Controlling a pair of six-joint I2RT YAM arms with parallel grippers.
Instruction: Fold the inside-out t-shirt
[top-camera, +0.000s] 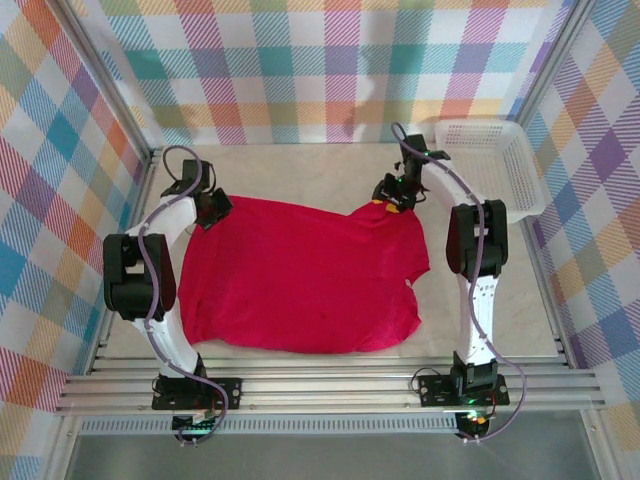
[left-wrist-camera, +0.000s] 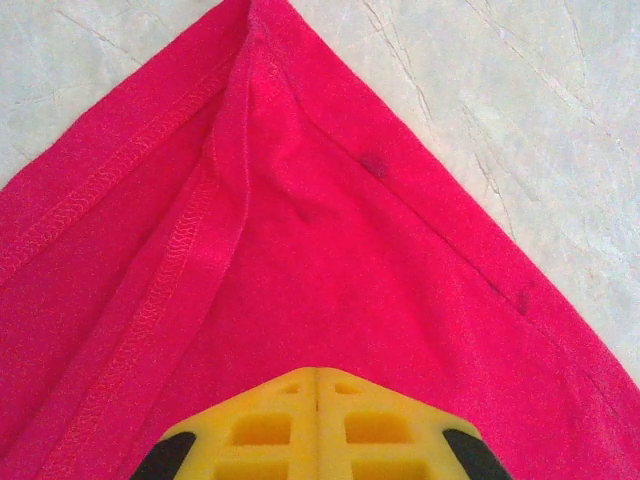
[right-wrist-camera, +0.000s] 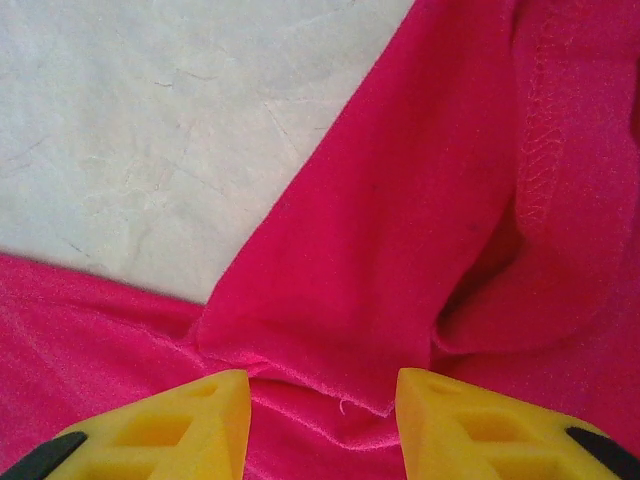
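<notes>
The left hand (left-wrist-camera: 317, 378) is clenched, yellow tips pressed together over the far-left corner of the inside-out t-shirt (top-camera: 300, 275). We cannot tell whether cloth is pinched. The right hand (right-wrist-camera: 322, 390) is released, tips apart astride a raised fold at the shirt's far-right corner. The red shirt lies spread on the pale desk (top-camera: 300, 165), seams showing, between both arms.

One red t-shirt (top-camera: 300, 275), one white mesh basket (top-camera: 531, 172), two robot arms (top-camera: 150, 270) (top-camera: 476, 255).
</notes>
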